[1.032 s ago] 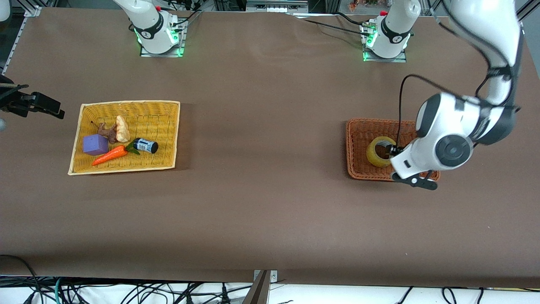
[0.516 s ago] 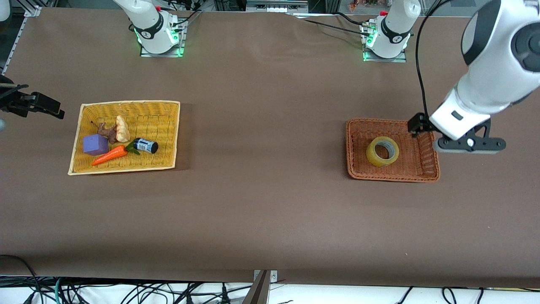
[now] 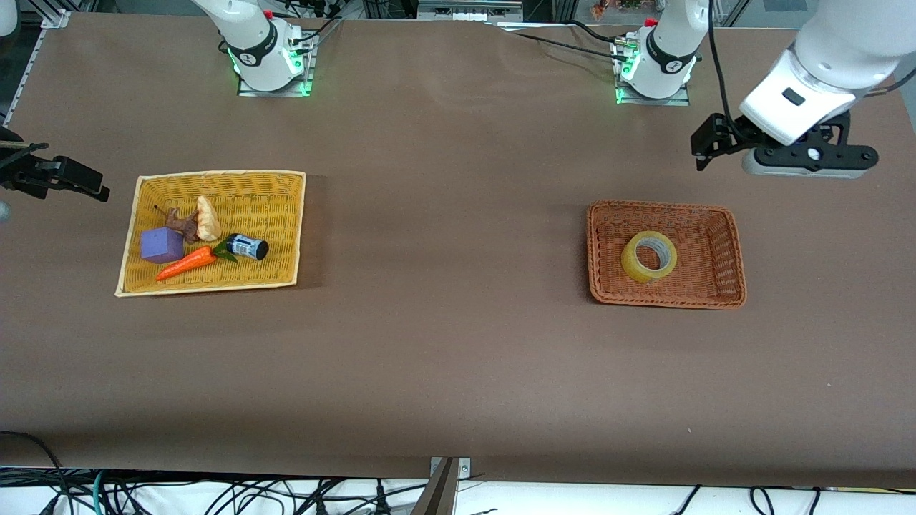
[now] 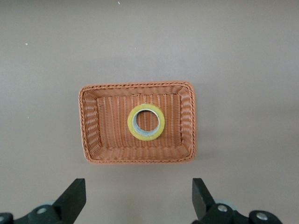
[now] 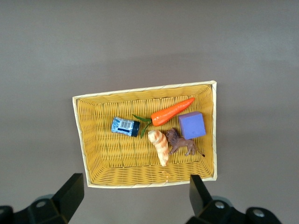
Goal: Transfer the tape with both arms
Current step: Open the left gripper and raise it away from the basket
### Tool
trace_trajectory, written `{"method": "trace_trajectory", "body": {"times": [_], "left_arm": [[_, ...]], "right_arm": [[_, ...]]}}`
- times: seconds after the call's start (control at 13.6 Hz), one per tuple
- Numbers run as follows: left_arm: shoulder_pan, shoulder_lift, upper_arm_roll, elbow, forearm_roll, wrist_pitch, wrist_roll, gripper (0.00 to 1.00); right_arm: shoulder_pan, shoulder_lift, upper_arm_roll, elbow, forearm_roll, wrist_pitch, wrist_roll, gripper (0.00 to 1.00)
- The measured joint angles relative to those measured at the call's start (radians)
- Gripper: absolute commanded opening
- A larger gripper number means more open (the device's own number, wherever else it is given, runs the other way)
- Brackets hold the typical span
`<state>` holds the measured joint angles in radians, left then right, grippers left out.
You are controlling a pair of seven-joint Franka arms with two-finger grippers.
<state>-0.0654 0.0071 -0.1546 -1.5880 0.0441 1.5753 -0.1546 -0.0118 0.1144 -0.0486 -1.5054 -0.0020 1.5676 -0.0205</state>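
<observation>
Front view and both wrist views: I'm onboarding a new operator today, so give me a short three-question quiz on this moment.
1. True or false: the tape lies in the orange-brown basket.
2. Which item is in the yellow basket? A) a purple block B) a green cup C) a spoon
3. Fill in: the left gripper and the right gripper are both ____.

Key:
1. True; the roll rests alone in that basket, touched by neither gripper.
2. A; it lies beside a carrot.
3. Open; each is up in the air, with its basket showing between the fingers in its wrist view.
</observation>
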Motion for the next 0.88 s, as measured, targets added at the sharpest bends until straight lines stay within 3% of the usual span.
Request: {"method": "trace_trajectory", "body": {"times": [0.88], "left_arm": [[0.041, 0.023, 0.001, -0.012, -0.006, 0.028, 0.023, 1.00]], "right_arm": [[0.000, 0.001, 0.000, 0.000, 0.000, 0.000, 0.000, 1.00]]}}
